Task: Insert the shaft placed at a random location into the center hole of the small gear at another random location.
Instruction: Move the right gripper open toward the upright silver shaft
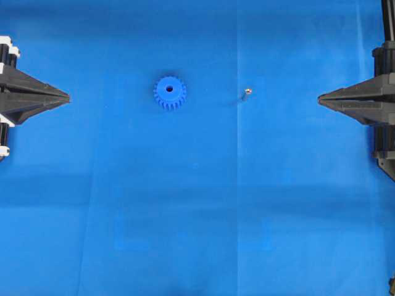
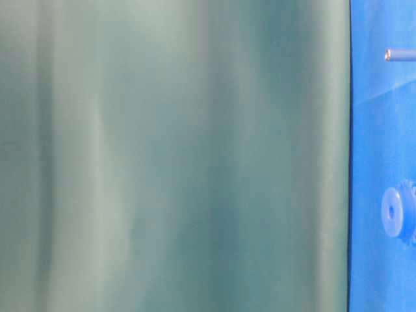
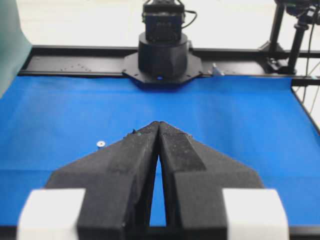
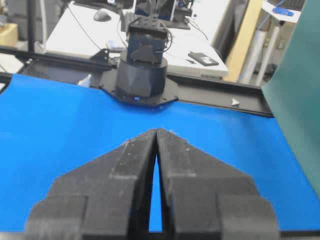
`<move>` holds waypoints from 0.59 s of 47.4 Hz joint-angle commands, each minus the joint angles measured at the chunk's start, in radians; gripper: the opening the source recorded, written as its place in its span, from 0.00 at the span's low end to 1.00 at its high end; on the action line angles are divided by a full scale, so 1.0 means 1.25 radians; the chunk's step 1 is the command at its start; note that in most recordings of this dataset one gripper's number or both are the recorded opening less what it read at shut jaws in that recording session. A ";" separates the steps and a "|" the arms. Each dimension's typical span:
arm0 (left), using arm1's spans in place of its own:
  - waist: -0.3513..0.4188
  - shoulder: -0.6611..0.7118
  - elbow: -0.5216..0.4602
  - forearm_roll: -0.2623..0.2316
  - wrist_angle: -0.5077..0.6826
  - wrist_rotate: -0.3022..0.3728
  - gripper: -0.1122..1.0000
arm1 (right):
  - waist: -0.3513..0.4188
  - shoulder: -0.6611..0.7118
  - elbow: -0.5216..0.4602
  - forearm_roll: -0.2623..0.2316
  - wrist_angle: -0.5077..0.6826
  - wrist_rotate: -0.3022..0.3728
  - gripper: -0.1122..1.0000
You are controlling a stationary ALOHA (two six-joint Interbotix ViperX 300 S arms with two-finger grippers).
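The small gear (image 1: 170, 93) lies flat on the blue mat (image 1: 197, 216), hub upward, with the center hole (image 1: 169, 90) showing as a dark dot in its middle; taking the gear as the landmark, the shaft (image 1: 246, 92) stands well to its right in the overhead view, at about the same height in the picture, a tiny shiny dot with a short shadow trailing toward the gear; the two are clearly apart, with bare mat between them. The left gripper (image 1: 66, 97) sits far to the gear's left at the mat's edge, its black fingers brought together to a point with nothing between them; the left wrist view shows the same thing, the pads (image 3: 175, 150) meeting at the tips and only a thin slit farther back; in that view the shaft (image 3: 101, 143) shows as a small pale dot on the mat, left of the tips. The right gripper (image 1: 320, 98) sits beyond the shaft, far to the gear's right, likewise clenched to a point and empty; its wrist view shows the fingers (image 4: 135, 152) closed tip to tip over bare mat. In the table-level view the gear (image 2: 393, 211) appears blurred at the right edge beside a green backdrop (image 2: 175, 156), and the shaft (image 2: 398, 55) higher up.
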 commanded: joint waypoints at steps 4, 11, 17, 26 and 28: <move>0.000 0.007 -0.018 0.001 0.000 -0.009 0.10 | -0.013 0.007 -0.018 -0.002 0.011 -0.005 0.07; 0.000 0.006 -0.018 0.001 -0.001 -0.009 0.10 | -0.059 0.044 -0.020 -0.001 0.021 -0.005 0.05; 0.000 0.006 -0.017 0.001 0.000 -0.010 0.10 | -0.107 0.087 -0.013 0.000 0.013 0.001 0.05; 0.000 0.005 -0.017 0.001 0.000 -0.010 0.10 | -0.160 0.188 -0.007 0.015 -0.022 0.006 0.17; 0.000 0.005 -0.016 0.001 0.000 -0.010 0.10 | -0.168 0.216 -0.006 0.021 -0.032 0.006 0.24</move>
